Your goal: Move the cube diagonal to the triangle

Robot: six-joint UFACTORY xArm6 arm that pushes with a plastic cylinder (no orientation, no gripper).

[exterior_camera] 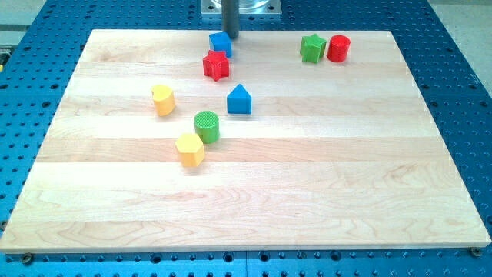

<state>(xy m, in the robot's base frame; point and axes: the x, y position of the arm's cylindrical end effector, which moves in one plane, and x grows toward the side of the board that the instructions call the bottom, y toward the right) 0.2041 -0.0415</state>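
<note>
my tip [230, 36] touches the blue cube [220, 43] near the counter [307, 192] top edge; red star [217, 66] just below. no pincer shows.

View: one camera — high, at the board's [254, 192] near edge
Facing: down and toward the far edge
Range: whole board in frame

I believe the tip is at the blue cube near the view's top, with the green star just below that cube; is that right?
Not quite: in the camera view, the star just below the blue cube is the red star, not green. The green star sits off to the view's right, beside the red cylinder. The rest holds: my tip is at the cube, near the view's top.
</note>
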